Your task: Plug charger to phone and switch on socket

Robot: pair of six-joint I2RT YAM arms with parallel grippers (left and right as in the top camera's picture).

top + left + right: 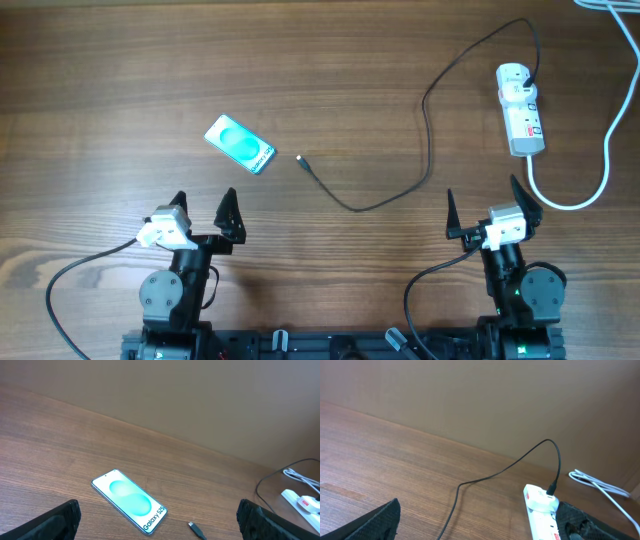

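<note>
The phone (239, 144) lies flat on the wooden table, turquoise face up; it also shows in the left wrist view (129, 501). The charger cable (428, 120) runs from the socket (521, 110) at the far right and curves to its free plug tip (301, 158), just right of the phone; the tip shows in the left wrist view (196, 529). The socket and cable also show in the right wrist view (540, 512). My left gripper (203, 208) is open and empty, below the phone. My right gripper (485, 200) is open and empty, below the socket.
A thick white cord (600, 150) loops from the socket's near end up past the right edge. The wooden table (120, 80) spreads to the left and back.
</note>
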